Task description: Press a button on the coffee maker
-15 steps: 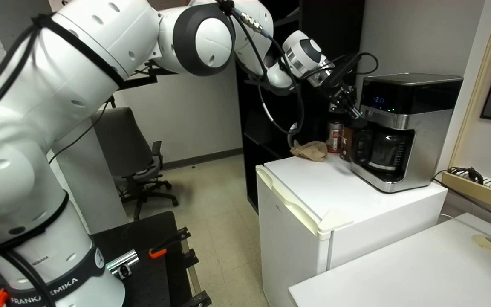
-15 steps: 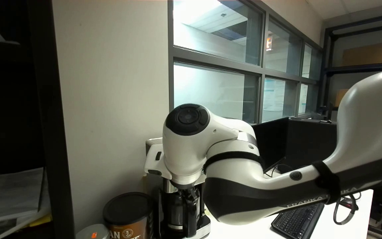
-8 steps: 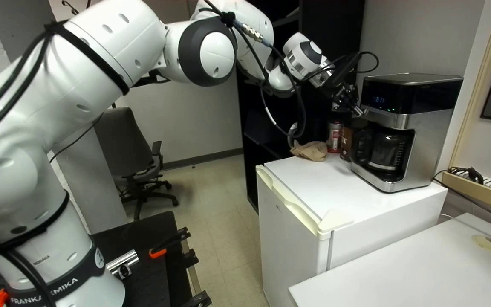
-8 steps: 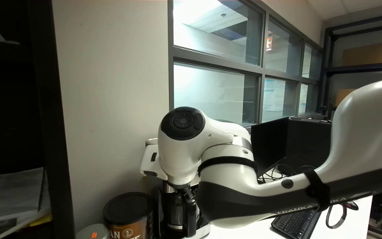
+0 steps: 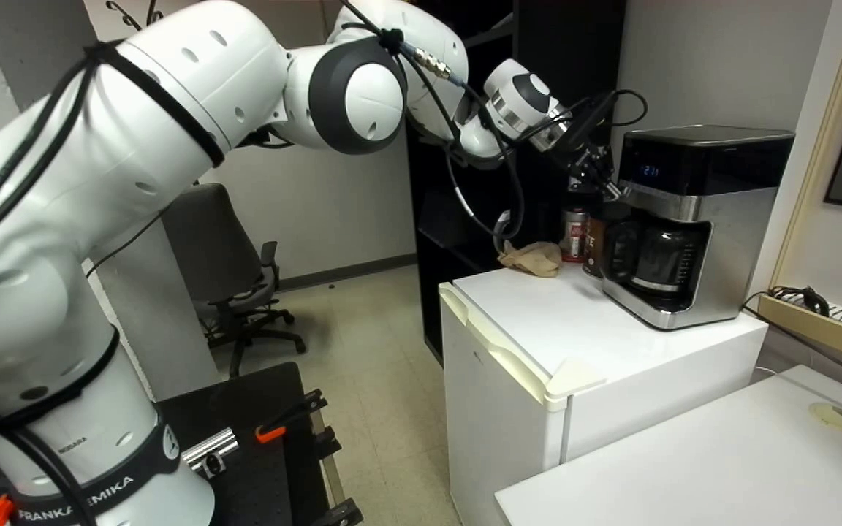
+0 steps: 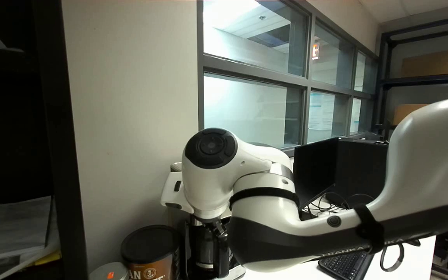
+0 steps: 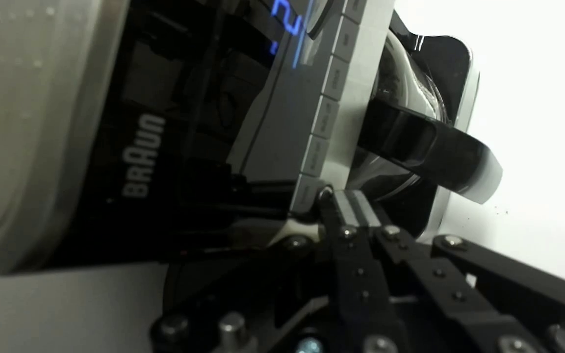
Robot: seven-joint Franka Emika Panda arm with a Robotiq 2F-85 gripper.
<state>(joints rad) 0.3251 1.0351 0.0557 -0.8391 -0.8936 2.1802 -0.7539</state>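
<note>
In an exterior view, the coffee maker [image 5: 742,241] stands upright on the white top of a small fridge [image 5: 523,310], its glass pot [image 5: 658,259] seated under the black front. Near it are a brown jar [image 5: 593,245], a red and silver can [image 5: 574,237] and a crumpled tan bundle [image 5: 534,259], cloth or paper, hard to tell. A white desk [image 5: 684,467] adjoins the near side; farther back, an office chair [image 5: 205,234] sits on a pale floor [image 5: 362,351]. The gripper [image 5: 617,191] points down at the coffee maker's front.

In an exterior view, the arm [image 6: 270,217] hides most of the coffee maker. Beyond are a wide window [image 6: 255,105], a dark screen [image 6: 317,167] and a keyboard [image 6: 346,264] on a white surface [image 6: 414,264].

In the wrist view, the jaws are drawn together, pad against pad. The fingertips [image 7: 344,208] overlap the end button [image 7: 307,193] on the panel; whether they touch it cannot be told. Clock digits [image 7: 287,17] glow blue.
</note>
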